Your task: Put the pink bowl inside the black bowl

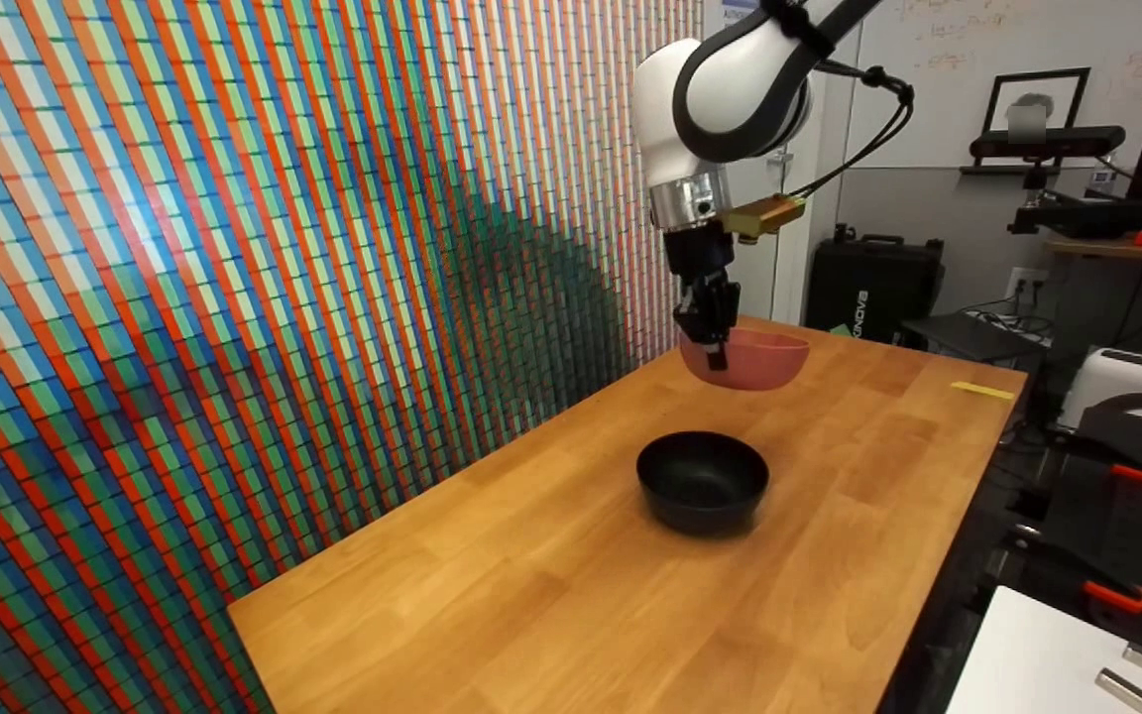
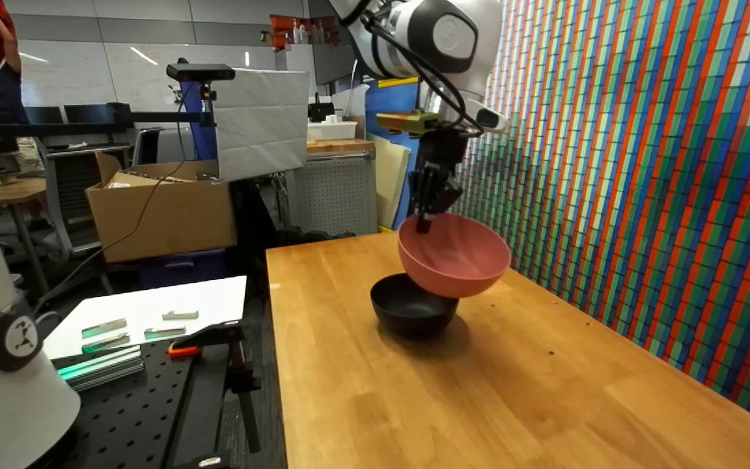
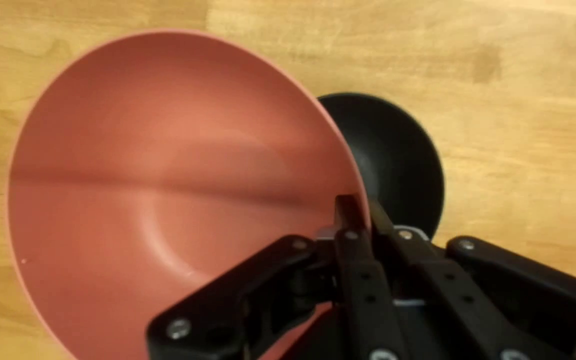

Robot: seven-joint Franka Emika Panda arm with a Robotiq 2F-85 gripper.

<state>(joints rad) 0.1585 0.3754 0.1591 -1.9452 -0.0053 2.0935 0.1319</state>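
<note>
The pink bowl (image 1: 751, 363) hangs in the air above the table, tilted, and shows in both exterior views (image 2: 456, 251). My gripper (image 1: 717, 357) is shut on its rim, with one finger inside the bowl and one outside, as the wrist view shows at the fingertips (image 3: 364, 207). The black bowl (image 1: 702, 486) stands upright on the table, apart from the pink bowl. In an exterior view the pink bowl (image 3: 208, 150) overlaps the black bowl's far rim (image 2: 407, 312). In the wrist view it hides the left part of the black bowl (image 3: 403, 160).
The wooden table (image 1: 531, 615) runs along a colourful patterned wall (image 2: 642, 163). A yellow strip (image 1: 981, 390) lies near the table's edge. A side bench with a white board (image 2: 219, 299) and clamps stands beside the table.
</note>
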